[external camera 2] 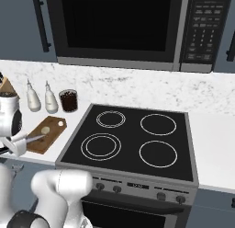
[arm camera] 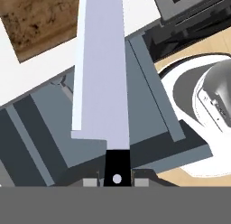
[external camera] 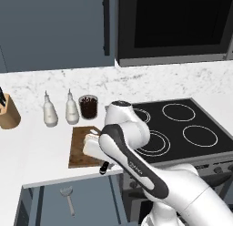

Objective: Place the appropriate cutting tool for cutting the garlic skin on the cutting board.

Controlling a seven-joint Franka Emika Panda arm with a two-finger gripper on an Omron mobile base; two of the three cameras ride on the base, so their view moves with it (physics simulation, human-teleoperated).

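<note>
Betw. gripper [arm camera: 116,180] tips: knife [arm camera: 101,69]

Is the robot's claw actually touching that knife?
Touching. In the hand view the knife has its black handle wedged between the gripper fingertips, blade sticking out ahead.

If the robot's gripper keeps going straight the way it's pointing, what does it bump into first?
Probably the cutting board. The gripper holds the knife, whose blade points past the open drawer and counter edge toward it, though depth is hard to judge.
</note>
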